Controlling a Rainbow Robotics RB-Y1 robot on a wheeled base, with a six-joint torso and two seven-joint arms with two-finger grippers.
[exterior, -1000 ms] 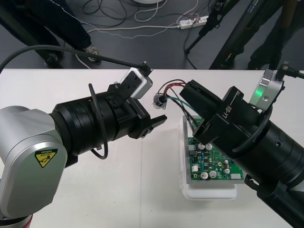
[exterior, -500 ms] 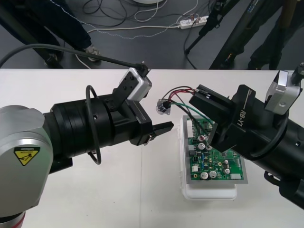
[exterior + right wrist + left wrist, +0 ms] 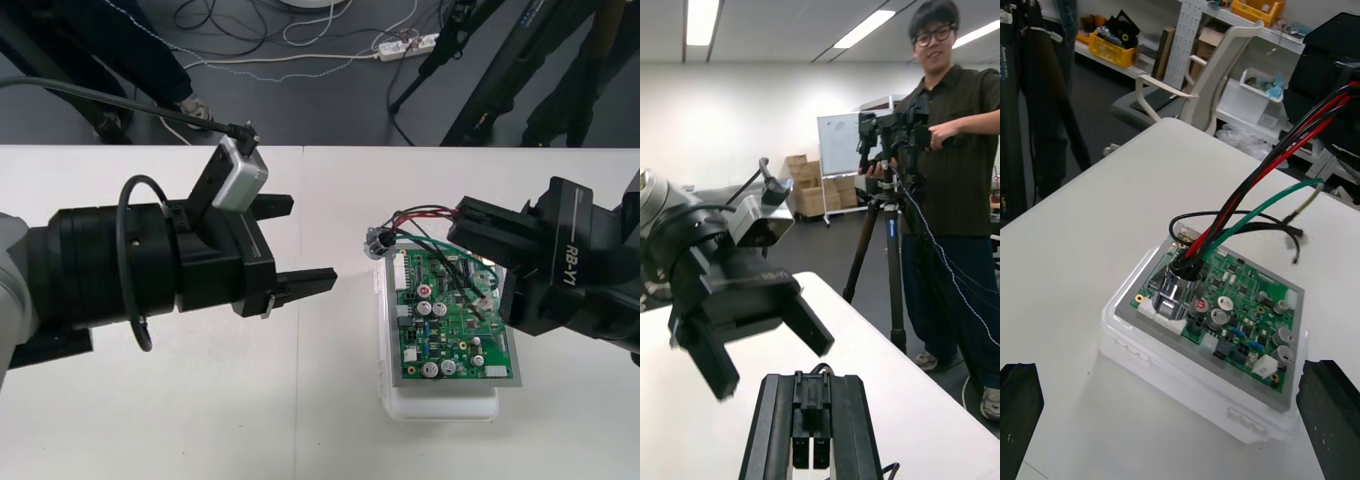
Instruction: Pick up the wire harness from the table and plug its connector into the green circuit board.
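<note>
You are seeing the green circuit board (image 3: 445, 335) lying flat on its white base (image 3: 440, 408). The wire harness (image 3: 420, 214) is hanging over the board's far end, with its red, black and green wires arching up from the round metal socket (image 3: 378, 241) at the board's far left corner. Its small black plug (image 3: 812, 405) is sitting pinched in the right gripper (image 3: 812, 379).

You're looking at 2 grippers rn: left gripper (image 3: 312, 240) and right gripper (image 3: 812, 442), each showing 2 black fingers (image 3: 303, 279), so 4 total. You're getting 1 green circuit board (image 3: 450, 325), 1 white base (image 3: 440, 406) under it, 1 table (image 3: 150, 420). You're also seeing 1 wire harness (image 3: 1247, 195) w/ 1 metal socket (image 3: 1176, 289) and 1 black plug (image 3: 812, 394). Wire colours are coming to 3 (red, black, green); strands per colour are tangling too much to count tbh.
</note>
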